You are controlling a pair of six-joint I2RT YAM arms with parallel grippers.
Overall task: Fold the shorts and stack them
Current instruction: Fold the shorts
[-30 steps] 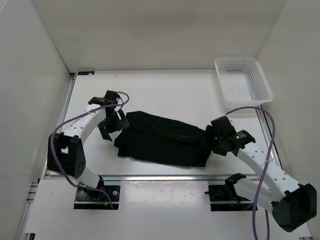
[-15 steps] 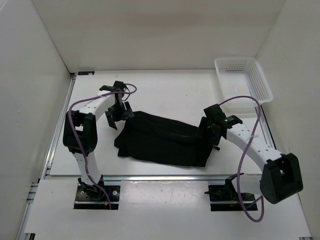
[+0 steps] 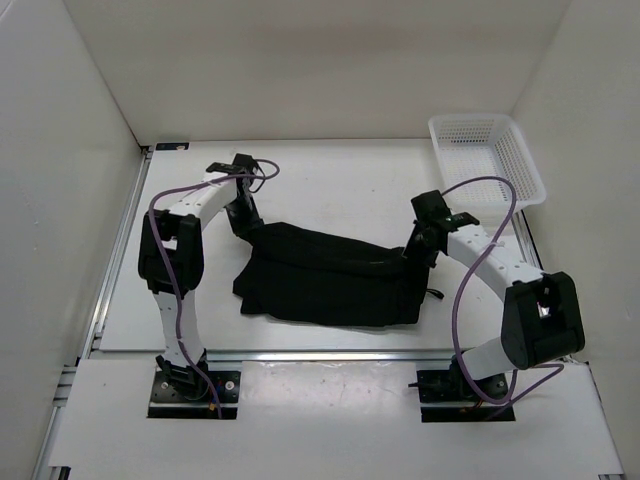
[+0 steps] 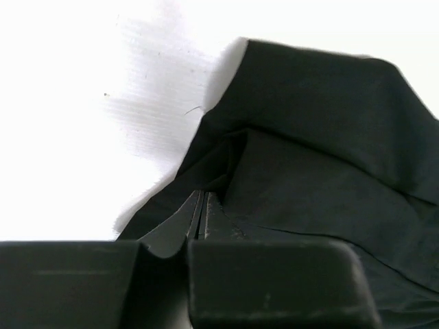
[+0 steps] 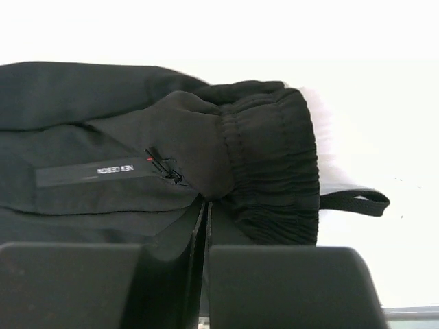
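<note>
White table point(image 3: 330, 180) holds one pair of black shorts point(image 3: 330, 285), well apart from one mesh basket point(image 3: 441, 160) beyond their right end. The left gripper point(image 3: 243, 222) and right gripper point(image 3: 418, 252), each clamped tight, pinch the shorts' opposite ends. One label point(image 5: 89, 173) carries the lettering "NEW DESIGN".

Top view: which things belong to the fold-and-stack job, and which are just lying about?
In the job: black shorts; left gripper, shut on their far-left corner; right gripper, shut on the fabric beside the waistband.
Lying about: white mesh basket, far right, apart from the shorts.
</note>
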